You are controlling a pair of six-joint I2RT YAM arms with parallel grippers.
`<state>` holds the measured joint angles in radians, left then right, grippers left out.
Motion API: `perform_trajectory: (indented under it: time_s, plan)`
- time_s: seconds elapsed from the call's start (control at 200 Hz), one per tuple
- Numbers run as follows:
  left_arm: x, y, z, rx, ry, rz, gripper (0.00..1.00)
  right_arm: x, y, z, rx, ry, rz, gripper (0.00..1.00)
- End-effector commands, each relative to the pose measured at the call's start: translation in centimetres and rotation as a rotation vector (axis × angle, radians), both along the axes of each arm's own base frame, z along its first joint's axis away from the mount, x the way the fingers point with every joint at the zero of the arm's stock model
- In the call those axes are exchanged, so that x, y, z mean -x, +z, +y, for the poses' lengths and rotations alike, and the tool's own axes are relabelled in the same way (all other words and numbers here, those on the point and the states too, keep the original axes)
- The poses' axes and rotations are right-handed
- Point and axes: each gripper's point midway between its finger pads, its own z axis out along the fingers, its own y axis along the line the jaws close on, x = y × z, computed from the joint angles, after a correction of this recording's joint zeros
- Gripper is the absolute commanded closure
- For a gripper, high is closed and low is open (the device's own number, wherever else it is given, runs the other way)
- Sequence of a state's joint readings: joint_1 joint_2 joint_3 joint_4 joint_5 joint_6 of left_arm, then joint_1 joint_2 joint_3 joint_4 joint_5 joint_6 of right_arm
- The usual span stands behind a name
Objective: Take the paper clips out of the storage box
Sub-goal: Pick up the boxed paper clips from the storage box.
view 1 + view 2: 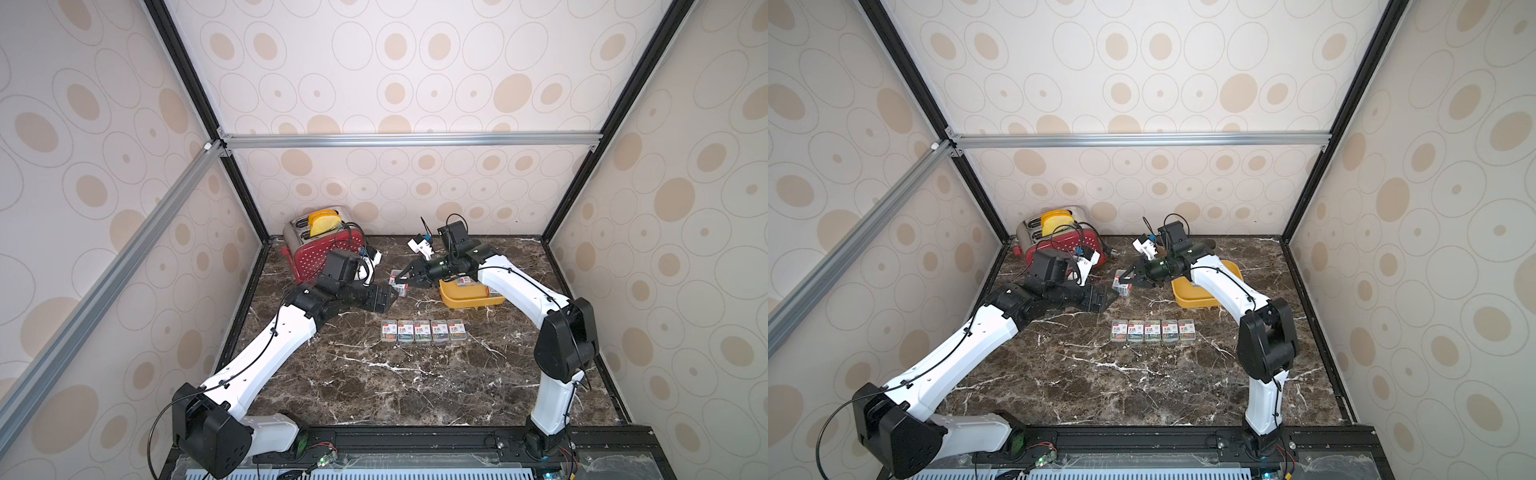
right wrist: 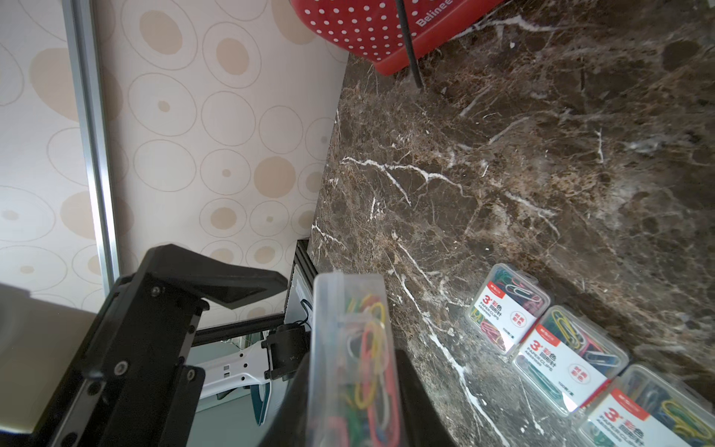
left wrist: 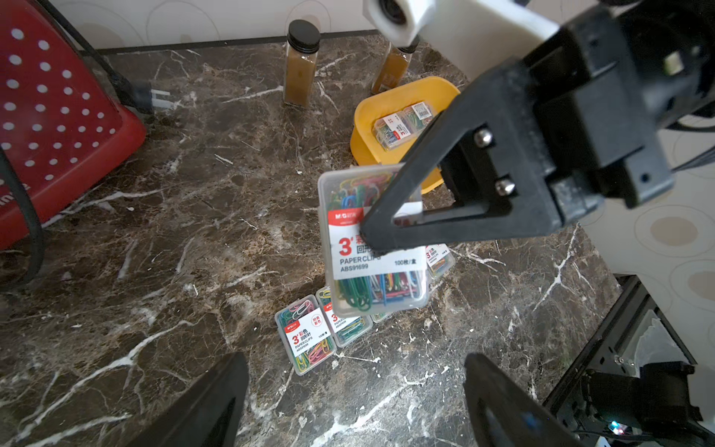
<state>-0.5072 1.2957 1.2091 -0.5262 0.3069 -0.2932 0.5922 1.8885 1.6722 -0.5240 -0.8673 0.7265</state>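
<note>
Your right hand (image 1: 397,279) reaches out past the tray (image 1: 455,302) and pinches one clip case (image 3: 373,282) by its broad faces. In the left wrist view a black finger (image 3: 418,174) lies across the white-and-red label. In the right wrist view the clip case (image 2: 348,333) is seen edge-on, gripped on both sides. It hangs clear of the counter (image 1: 374,386), outside the tray, in the gap between tray and toaster (image 1: 322,255). Your left hand (image 1: 392,300) faces it from the toaster side, its fingers (image 3: 211,402) spread wide with nothing between them. They stop just short of the clip case and do not touch it. In both top views the two hands stand nearly tip to tip. The tray, yellow and shallow, rests on the counter toward the back right, partly under your right arm. It holds more cases (image 3: 402,125), though how many you cannot tell. A row (image 1: 423,330) of five cases lies flat on the counter in front of the tray, side by side, labels up. Two brown bottles (image 3: 301,65) with black caps stand beyond the tray, close to the wall. The toaster is red with white dots; yellow slices (image 1: 324,222) stand up out of its top, and a plug (image 3: 153,98) lies on the counter just beside it.
</note>
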Motion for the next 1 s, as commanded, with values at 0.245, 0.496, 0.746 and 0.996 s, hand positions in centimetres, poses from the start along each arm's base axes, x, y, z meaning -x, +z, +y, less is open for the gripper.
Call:
perform_trajectory:
  time_s: [0.245,0.496,0.746,0.996]
  plan:
    - [-1.8,-0.5,-1.8,-0.002,-0.047,-0.036,0.09,0.4,0.8,0.9,-0.008,0.018,-0.007,1.00]
    - [-2.4,-0.7,-2.6,0.011,-0.067,-0.040,0.08,0.5,0.8,0.9,-0.002,0.024,-0.012,1.00]
    - [-2.2,-1.5,-3.4,0.019,-0.114,-0.029,0.12,0.8,1.0,1.0,-0.011,0.037,0.001,1.00]
    - [-2.5,-1.9,-3.6,0.002,-0.130,-0.031,0.24,2.1,0.9,1.2,-0.018,0.073,0.019,1.00]
